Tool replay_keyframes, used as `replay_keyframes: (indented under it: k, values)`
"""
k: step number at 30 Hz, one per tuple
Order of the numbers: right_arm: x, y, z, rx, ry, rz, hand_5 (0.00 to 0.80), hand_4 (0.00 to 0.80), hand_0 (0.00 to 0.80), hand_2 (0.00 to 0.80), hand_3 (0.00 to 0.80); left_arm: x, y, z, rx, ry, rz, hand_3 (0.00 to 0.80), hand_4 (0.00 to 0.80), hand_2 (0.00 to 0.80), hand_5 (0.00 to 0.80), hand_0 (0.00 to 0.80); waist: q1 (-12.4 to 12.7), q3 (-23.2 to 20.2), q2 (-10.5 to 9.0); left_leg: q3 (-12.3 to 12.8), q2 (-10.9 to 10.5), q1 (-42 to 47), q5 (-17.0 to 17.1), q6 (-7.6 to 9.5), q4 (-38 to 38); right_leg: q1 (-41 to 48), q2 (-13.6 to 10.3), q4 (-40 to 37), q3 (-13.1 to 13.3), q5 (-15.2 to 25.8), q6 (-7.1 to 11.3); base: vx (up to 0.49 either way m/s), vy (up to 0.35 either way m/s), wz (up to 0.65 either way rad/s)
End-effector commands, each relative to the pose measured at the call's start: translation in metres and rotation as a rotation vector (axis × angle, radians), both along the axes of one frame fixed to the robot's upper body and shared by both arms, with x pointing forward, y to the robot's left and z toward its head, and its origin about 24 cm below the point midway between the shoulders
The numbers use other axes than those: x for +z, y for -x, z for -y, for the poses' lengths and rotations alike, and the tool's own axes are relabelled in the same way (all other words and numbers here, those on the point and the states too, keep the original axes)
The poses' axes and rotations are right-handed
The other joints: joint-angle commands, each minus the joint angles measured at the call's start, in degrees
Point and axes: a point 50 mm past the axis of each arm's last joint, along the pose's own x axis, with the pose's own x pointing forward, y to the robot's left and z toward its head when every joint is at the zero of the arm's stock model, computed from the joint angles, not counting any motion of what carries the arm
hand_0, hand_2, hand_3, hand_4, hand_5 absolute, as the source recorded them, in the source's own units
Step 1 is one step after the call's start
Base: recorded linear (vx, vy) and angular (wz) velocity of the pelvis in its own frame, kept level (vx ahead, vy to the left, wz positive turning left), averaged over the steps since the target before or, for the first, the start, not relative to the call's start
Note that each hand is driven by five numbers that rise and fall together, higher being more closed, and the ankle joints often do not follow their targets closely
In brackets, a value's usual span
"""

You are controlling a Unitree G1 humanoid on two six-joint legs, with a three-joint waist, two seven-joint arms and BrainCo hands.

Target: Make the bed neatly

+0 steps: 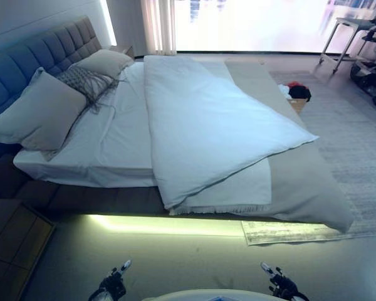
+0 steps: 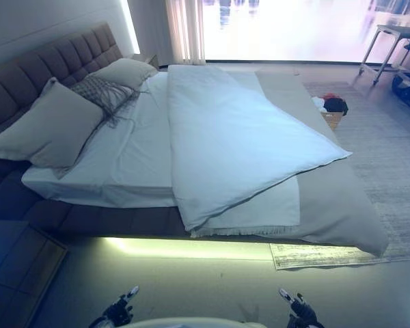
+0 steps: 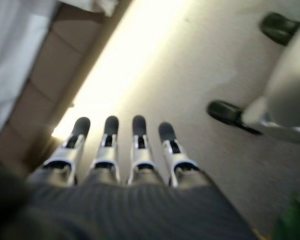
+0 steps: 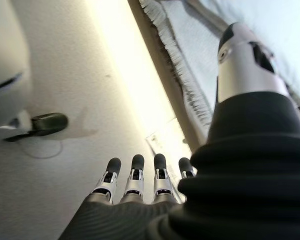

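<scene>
A bed [image 1: 75, 197] with a grey tufted headboard [image 1: 44, 47] stands before me. A pale blue duvet [image 1: 207, 125] lies crooked across it, one corner [image 1: 310, 137] reaching over the foot side and another hanging off the near edge. Under it lie a fringed white blanket [image 1: 238, 191] and a grey-beige bedspread [image 1: 307, 182]. Pillows [image 1: 41, 113] and a patterned cushion [image 1: 84, 80] lie at the headboard. My left hand [image 1: 113, 285] and right hand [image 1: 279, 285] hang high above the floor, away from the bed, fingers straight and empty, as both wrist views show [image 3: 120, 145] [image 4: 140, 175].
A dark wooden bedside table [image 1: 12, 241] stands at the near left. A pale rug [image 1: 357, 144] lies beyond the foot, with a box of clothes [image 1: 296, 94]. A light strip glows under the bed frame [image 1: 169, 224]. A white table [image 1: 351, 28] and a wheeled device stand far right.
</scene>
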Motion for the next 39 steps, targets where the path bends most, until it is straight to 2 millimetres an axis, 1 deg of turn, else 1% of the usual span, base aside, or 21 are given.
replay_keyframes:
  k: [1, 3, 5, 9, 11, 13, 16, 18, 22, 25, 29, 34, 37, 38, 39]
  values:
    - [-0.002, -0.008, -0.002, -0.116, 0.011, -0.034, 0.0, 0.0, 0.0, 0.0, 0.0, 0.0, -0.004, -0.004, -0.009, -0.015, -0.039, 0.0, 0.0, 0.0, 0.0, 0.0, -0.6, 1.4, -1.76, -0.45, -4.16, -0.16, -2.54, 3.08, 0.28, 1.75, -2.77, 0.24, -0.16, -0.67, 4.67, 0.0, 0.0, 0.0]
    - [-0.003, -0.002, -0.004, -0.13, 0.016, -0.066, 0.0, 0.0, 0.0, 0.0, 0.0, -0.003, 0.0, 0.004, -0.01, 0.032, -0.054, 0.0, 0.0, 0.0, 0.0, 0.0, -0.77, 1.47, -1.5, -0.36, -4.21, -0.15, -2.54, 3.12, 0.28, 1.67, -2.79, 0.24, 0.03, -0.61, 4.67, -0.002, 0.037, -0.01]
    - [-0.005, -0.001, -0.008, -0.122, 0.008, -0.082, 0.0, 0.0, 0.0, 0.0, 0.0, -0.005, 0.002, 0.012, -0.004, 0.078, -0.054, 0.0, 0.0, 0.0, 0.0, 0.0, -0.92, 1.62, -1.24, -0.29, -4.28, -0.16, -2.55, 3.15, 0.28, 1.61, -2.86, 0.24, 0.09, -0.56, 4.63, -0.003, 0.018, -0.01]
    - [-0.006, -0.006, -0.015, -0.133, 0.007, -0.09, 0.0, 0.0, 0.0, 0.0, 0.0, -0.007, -0.001, 0.023, -0.078, 0.071, -0.084, 0.0, 0.0, 0.0, 0.0, 0.0, -1.07, 1.81, -1.11, -0.31, -4.38, -0.14, -2.57, 3.28, 0.28, 1.53, -2.83, 0.24, 0.31, -0.43, 4.59, 0.0, 0.0, 0.0]
    - [-0.005, -0.013, -0.015, -0.135, 0.014, -0.071, 0.0, 0.0, 0.0, 0.0, 0.0, -0.008, -0.002, 0.026, -0.061, 0.07, -0.099, 0.0, 0.0, 0.0, 0.0, 0.0, -1.15, 1.92, -1.18, -0.21, -4.33, -0.08, -2.66, 3.3, 0.28, 1.51, -2.79, 0.24, 0.48, -0.42, 4.6, 0.0, 0.0, 0.0]
    - [-0.004, -0.017, -0.016, -0.122, 0.01, -0.066, 0.0, 0.0, 0.0, 0.0, 0.0, -0.008, -0.003, 0.026, -0.055, 0.062, -0.108, 0.0, 0.0, 0.0, 0.0, 0.0, -1.18, 1.99, -1.28, -0.15, -4.29, 0.01, -2.71, 3.28, 0.28, 1.56, -2.74, 0.24, 0.66, -0.42, 4.58, 0.0, 0.0, 0.0]
    - [-0.005, -0.021, -0.02, -0.041, -0.008, -0.084, 0.0, 0.0, 0.0, 0.0, 0.0, -0.008, -0.005, 0.028, -0.088, 0.046, -0.126, 0.0, 0.0, 0.0, 0.0, 0.0, -1.13, 2.15, -1.36, 0.01, -4.11, 0.06, -2.71, 3.21, 0.28, 1.58, -2.67, 0.24, 0.75, -0.39, 4.55, 0.0, -0.012, 0.0]
    - [-0.004, -0.025, -0.023, 0.007, -0.024, -0.058, 0.0, 0.0, 0.0, 0.0, 0.0, -0.007, -0.006, 0.027, -0.122, 0.03, -0.143, 0.0, 0.0, 0.0, 0.0, 0.0, -1.01, 2.23, -1.46, 0.01, -4.0, 0.14, -2.68, 3.18, 0.28, 1.66, -2.67, 0.24, 0.67, -0.36, 4.54, 0.006, -0.049, 0.0]
    - [-0.003, -0.034, -0.027, 0.02, -0.071, -0.019, 0.0, 0.0, 0.0, 0.0, 0.0, -0.007, -0.007, 0.024, -0.175, 0.012, -0.167, 0.0, 0.0, 0.0, 0.0, 0.0, -0.99, 2.11, -1.76, 0.01, -3.9, 0.25, -2.71, 3.11, 0.28, 1.78, -2.5, 0.24, 0.72, -0.41, 4.5, 0.025, -0.057, 0.0]
    - [-0.003, -0.036, -0.027, 0.032, -0.052, -0.013, 0.0, 0.0, 0.0, 0.0, 0.0, -0.007, -0.007, 0.025, -0.201, 0.004, -0.181, 0.0, 0.0, 0.0, 0.0, 0.0, -1.01, 2.1, -1.7, 0.03, -3.73, 0.13, -2.56, 2.98, 0.28, 1.66, -2.33, 0.24, 0.76, -0.44, 4.45, 0.025, -0.046, 0.0]
    - [-0.004, -0.032, -0.03, 0.01, -0.038, -0.029, 0.0, 0.0, 0.0, 0.0, 0.0, -0.008, -0.004, 0.028, -0.22, 0.002, -0.203, 0.0, 0.0, 0.0, 0.0, 0.0, -1.37, 2.04, -1.68, 0.26, -3.45, 0.07, -2.4, 2.99, 0.28, 1.56, -2.04, 0.24, 1.07, -0.49, 4.24, 0.045, -0.057, 0.0]
    - [-0.009, -0.021, -0.038, 0.009, -0.099, -0.071, 0.0, 0.0, 0.0, 0.0, 0.0, -0.009, -0.001, 0.03, -0.215, -0.005, -0.217, 0.0, 0.0, 0.0, 0.0, 0.0, -1.95, 2.48, -1.66, 0.09, -3.15, 0.33, -1.96, 3.14, 0.43, 1.41, -0.93, 0.85, 2.08, -0.99, 3.43, 0.047, -0.087, -0.02]
    - [-0.01, -0.02, -0.04, 0.036, -0.096, -0.106, 0.0, 0.0, 0.0, 0.0, 0.0, -0.008, -0.005, 0.028, -0.182, -0.014, -0.2, 0.0, 0.0, 0.0, 0.0, 0.0, -2.15, 3.24, -2.07, 0.04, -2.54, -1.13, -2.71, 2.76, 5.57, 0.67, -0.78, 2.75, 2.16, -1.54, 2.35, 0.026, -0.104, -0.05]
    - [-0.009, -0.022, -0.04, 0.057, -0.094, -0.099, 0.0, 0.0, 0.0, 0.0, 0.0, -0.008, -0.007, 0.027, -0.164, -0.02, -0.188, 0.0, 0.0, 0.0, 0.0, 0.0, -2.07, 3.84, -2.6, 0.03, -2.19, -2.74, -3.52, 2.63, 10.24, 0.21, -1.09, 4.33, 2.01, -1.93, 1.62, 0.02, -0.131, -0.09]
    - [-0.008, -0.025, -0.039, 0.074, -0.097, -0.087, 0.0, 0.0, 0.0, 0.0, 0.0, -0.007, -0.008, 0.026, -0.147, -0.022, -0.18, 0.0, 0.0, 0.0, 0.0, 0.0, -1.99, 4.56, -3.14, -0.01, -1.6, -4.97, -3.03, 2.4, 15.94, -0.33, -1.26, 5.43, 1.9, -2.24, 0.76, 0.022, -0.139, -0.15]
